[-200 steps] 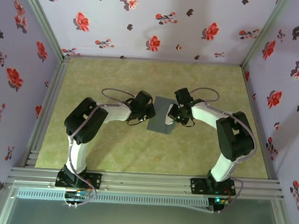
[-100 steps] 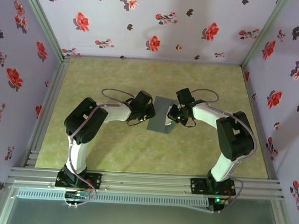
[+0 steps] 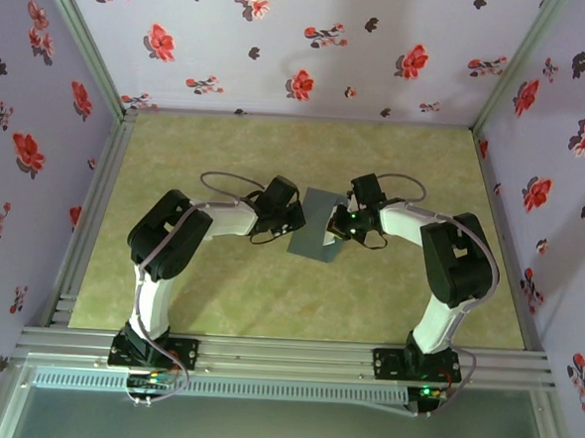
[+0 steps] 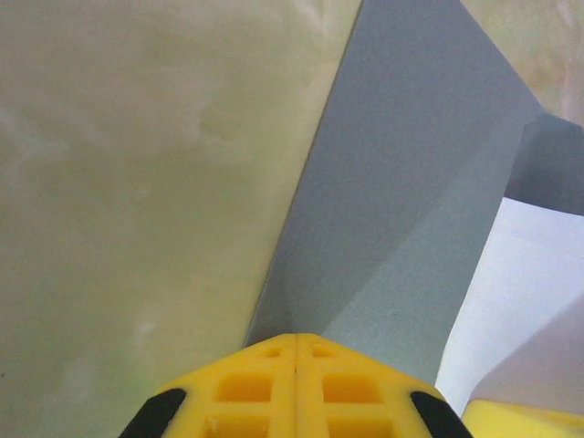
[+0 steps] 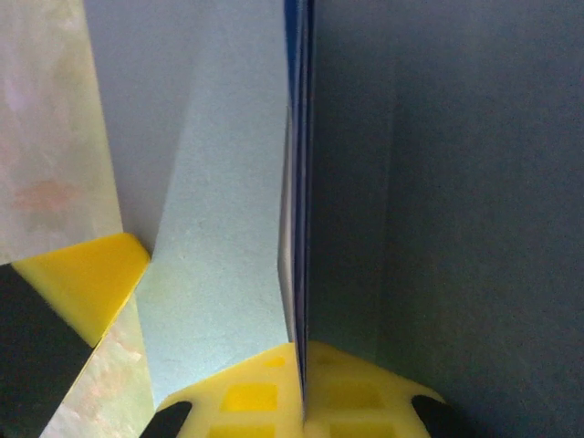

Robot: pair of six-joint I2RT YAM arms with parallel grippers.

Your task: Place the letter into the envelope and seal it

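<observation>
On either edge of the envelope (image 3: 315, 230), left gripper (image 4: 297, 339) and right gripper (image 5: 304, 349) are pinched shut on it. We judge this paper light, floppy and easily creased, so hold it by the edges, sparing the letter (image 4: 525, 283).

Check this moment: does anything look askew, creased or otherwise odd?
The envelope shows a diagonal shadow across its grey panel where the left tool pinches its edge, but it looks flat there rather than buckled. From above it sits skewed on the table. What shows of the letter looks unmarked.

Robot test booth, floral walls (image 3: 303, 41), aluminium frame (image 3: 284, 356)
</observation>
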